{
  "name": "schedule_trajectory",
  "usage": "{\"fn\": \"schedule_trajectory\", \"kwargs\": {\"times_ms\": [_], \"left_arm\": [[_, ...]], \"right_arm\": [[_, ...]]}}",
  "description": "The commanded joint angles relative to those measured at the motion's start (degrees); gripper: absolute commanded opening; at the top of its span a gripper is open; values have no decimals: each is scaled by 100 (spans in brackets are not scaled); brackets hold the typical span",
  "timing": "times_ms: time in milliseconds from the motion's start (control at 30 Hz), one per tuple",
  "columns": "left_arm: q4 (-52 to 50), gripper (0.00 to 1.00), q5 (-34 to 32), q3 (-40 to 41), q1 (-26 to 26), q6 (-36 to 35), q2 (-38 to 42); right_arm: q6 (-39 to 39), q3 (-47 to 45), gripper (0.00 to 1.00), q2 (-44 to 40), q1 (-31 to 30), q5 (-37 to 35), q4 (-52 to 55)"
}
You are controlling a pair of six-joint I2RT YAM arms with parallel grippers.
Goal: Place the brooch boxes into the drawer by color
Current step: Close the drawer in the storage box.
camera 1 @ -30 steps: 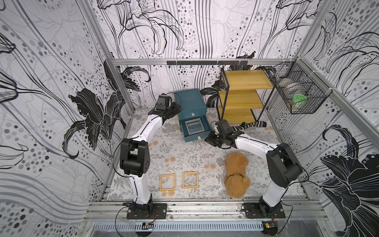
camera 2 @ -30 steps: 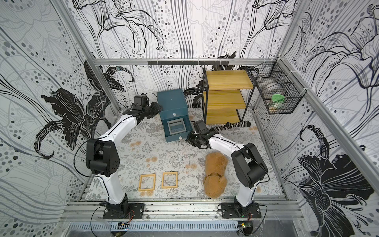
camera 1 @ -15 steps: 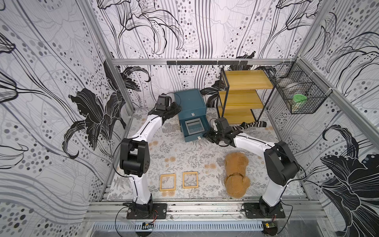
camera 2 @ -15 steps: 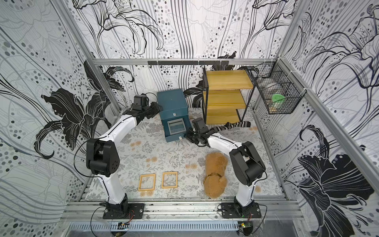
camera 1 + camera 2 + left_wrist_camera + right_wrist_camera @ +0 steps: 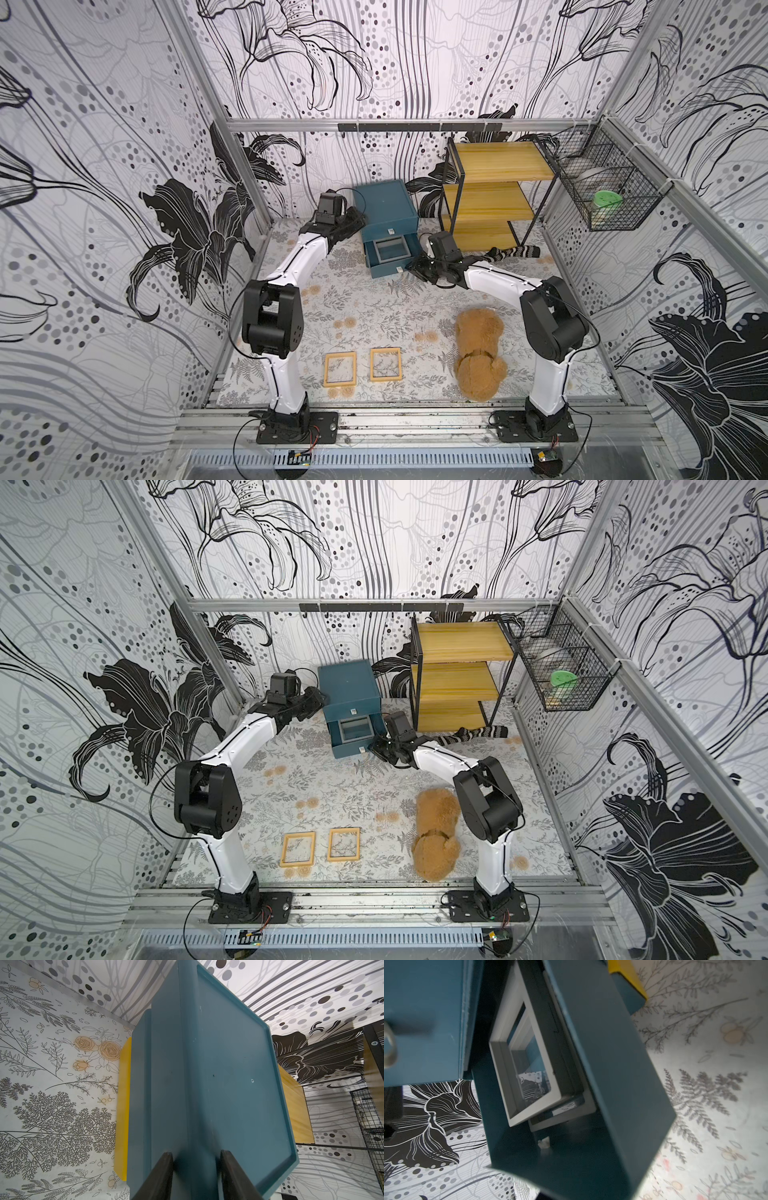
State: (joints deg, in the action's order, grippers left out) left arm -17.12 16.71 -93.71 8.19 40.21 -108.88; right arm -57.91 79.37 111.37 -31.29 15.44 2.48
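At the back of the bench [image 5: 353, 299] stands the teal drawer chest [image 5: 388, 203], beside the yellow shelf rack [image 5: 498, 166]. Its top drawer [image 5: 390, 227] is shut. The drawer below it [image 5: 384, 270] is pulled out, and two grey brooch boxes [image 5: 534, 1110] lie stacked inside, the upper one tilted.

The left pincer [image 5: 196, 1155] sits at the chest's upper side edge, jaws part-way apart astride that edge. I cannot tell whether they pinch it.

The right pincer [image 5: 415, 270] is at the open drawer's front, just beside its silver pull [image 5: 400, 270]. Its jaws are hidden, so I cannot tell their state.

Two yellow-tan brooch boxes [image 5: 340, 369] [image 5: 385, 364] lie flat side by side near the bench's front edge, left of the brown teddy bear [image 5: 478, 353]
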Motion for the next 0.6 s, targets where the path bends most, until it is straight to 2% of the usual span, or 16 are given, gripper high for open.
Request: {"fn": "schedule_trajectory", "kwargs": {"times_ms": [0, 567], "left_arm": [[-129, 41, 20, 135, -19, -22, 103], [-110, 41, 50, 159, -19, 3, 110]], "right_arm": [[-123, 367, 19, 242, 59, -15, -217], [-521, 1520, 19, 1154, 91, -54, -338]]}}
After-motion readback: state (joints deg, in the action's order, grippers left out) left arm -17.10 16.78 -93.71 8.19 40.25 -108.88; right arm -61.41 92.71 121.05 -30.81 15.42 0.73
